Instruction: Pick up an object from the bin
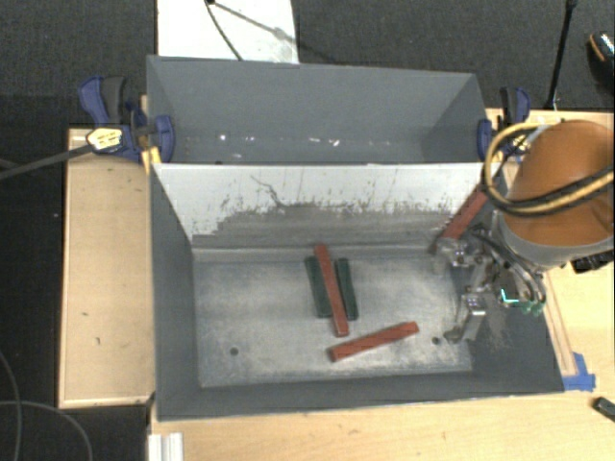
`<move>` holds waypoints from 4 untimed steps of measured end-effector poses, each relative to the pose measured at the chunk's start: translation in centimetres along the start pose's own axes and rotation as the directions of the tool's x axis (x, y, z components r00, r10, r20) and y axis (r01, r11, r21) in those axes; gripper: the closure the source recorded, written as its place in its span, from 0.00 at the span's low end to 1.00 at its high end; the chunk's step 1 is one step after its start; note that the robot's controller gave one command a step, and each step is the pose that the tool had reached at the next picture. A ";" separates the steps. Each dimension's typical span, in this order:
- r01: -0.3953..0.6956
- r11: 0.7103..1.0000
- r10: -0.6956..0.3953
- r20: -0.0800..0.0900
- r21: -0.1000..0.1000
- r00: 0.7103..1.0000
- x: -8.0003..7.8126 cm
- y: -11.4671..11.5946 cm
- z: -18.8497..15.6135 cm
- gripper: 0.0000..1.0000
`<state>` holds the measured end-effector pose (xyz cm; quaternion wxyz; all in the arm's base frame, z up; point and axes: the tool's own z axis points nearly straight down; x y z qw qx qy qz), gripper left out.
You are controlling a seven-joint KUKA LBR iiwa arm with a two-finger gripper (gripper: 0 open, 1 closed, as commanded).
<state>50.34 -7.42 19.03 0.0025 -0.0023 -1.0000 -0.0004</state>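
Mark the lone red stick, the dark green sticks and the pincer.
lone red stick (375, 341): camera view, middle of its length.
dark green sticks (316, 291): camera view, middle of the left one.
pincer (466, 323): camera view, its lower end.

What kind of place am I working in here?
Probably a lab bin-picking test rig: a scuffed grey metal bin, loose red-brown sticks and dark green sticks on its floor, the gripper down inside.
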 end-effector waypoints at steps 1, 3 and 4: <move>-0.070 0.998 0.070 -0.001 -0.002 0.998 -0.1 1.5 8.8 0.00; 0.005 1.000 -0.005 0.004 0.001 1.000 -0.1 2.7 12.0 1.00; 0.218 0.976 -0.218 0.016 0.004 0.976 -3.4 4.4 -5.2 1.00</move>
